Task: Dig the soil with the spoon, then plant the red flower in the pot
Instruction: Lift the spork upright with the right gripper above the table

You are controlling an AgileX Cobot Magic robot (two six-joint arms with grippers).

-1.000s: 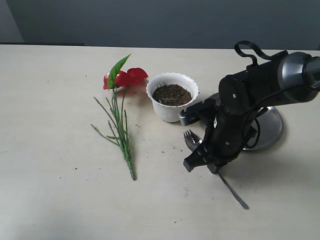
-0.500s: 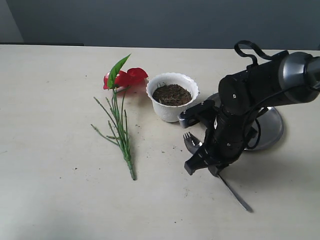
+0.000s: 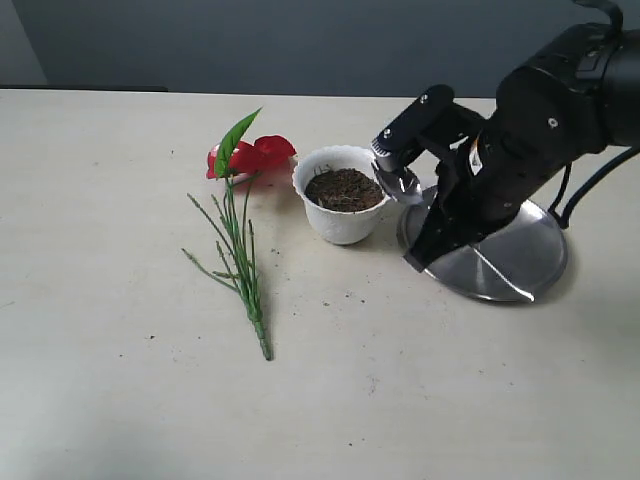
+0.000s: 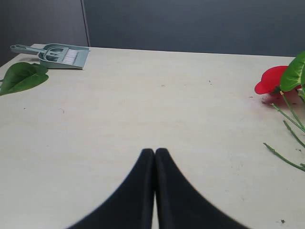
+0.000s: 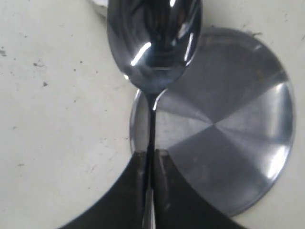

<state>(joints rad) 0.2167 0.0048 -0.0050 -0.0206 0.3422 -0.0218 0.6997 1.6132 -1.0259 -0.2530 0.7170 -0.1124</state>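
The red flower (image 3: 262, 152) lies flat on the table left of the pot (image 3: 340, 222), its long green stems pointing toward the front. Its bloom (image 4: 270, 80) also shows at the edge of the left wrist view. Dark soil (image 3: 343, 188) fills the white scalloped pot. My right gripper (image 3: 428, 205) is shut on the spoon (image 5: 153, 43), pinching its thin handle. The spoon bowl (image 3: 398, 183) hangs in the air just beside the pot's right rim. My left gripper (image 4: 155, 151) is shut with nothing in it, over bare table, and is out of the exterior view.
A round steel plate (image 3: 505, 268) lies on the table under and right of my right arm, and it fills much of the right wrist view as the steel plate (image 5: 228, 143). A green dustpan with a brush (image 4: 52, 53) and a loose green leaf (image 4: 21, 76) lie far off.
My right gripper has lifted the spoon off the table in front of the plate and carried it up and back, bringing the bowl beside the pot's right rim.
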